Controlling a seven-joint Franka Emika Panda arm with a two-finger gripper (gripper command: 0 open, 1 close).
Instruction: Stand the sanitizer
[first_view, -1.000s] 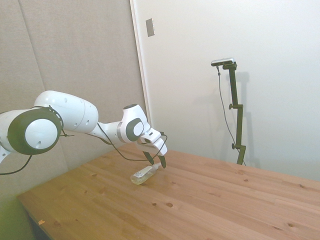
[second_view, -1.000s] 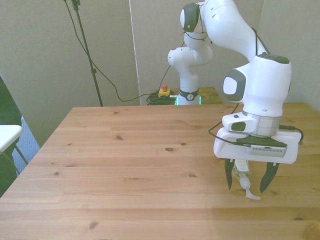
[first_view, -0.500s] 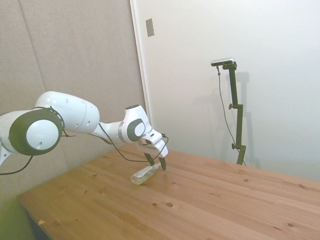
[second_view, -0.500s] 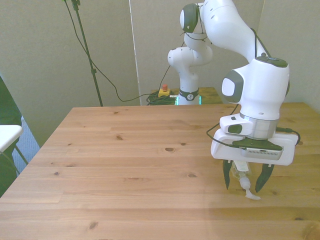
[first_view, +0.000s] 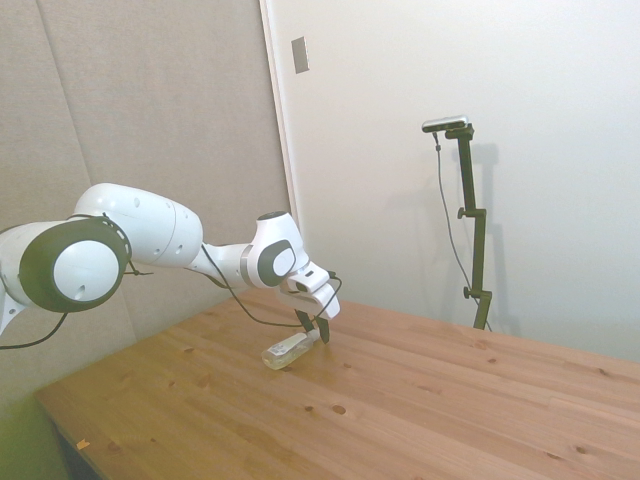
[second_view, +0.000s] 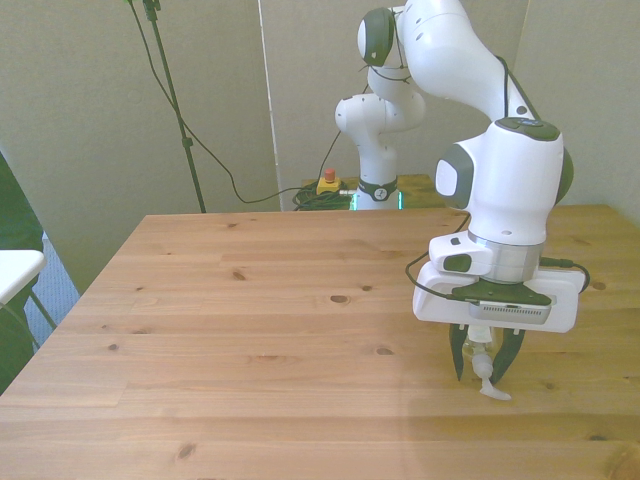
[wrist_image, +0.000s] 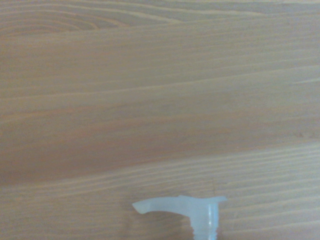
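Worktop (second_view: 250, 330): bare pine planks.
Sanitizer (first_view: 284, 349): lying flat near the front view's right, body mostly hidden there.
Hand (second_view: 485, 365): fingers narrowed astride its neck; contact unclear.
Cap (wrist_image: 187, 210): cut off at wrist frame's edge.

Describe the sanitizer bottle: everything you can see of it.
The sanitizer is a small, slim, clear plastic bottle of pale yellowish liquid, lying on its side on the wooden table. A whitish pump cap with a curved nozzle tops it, pointing toward the camera in the front view. The gripper straddles the cap end with its fingers open either side; contact cannot be confirmed.
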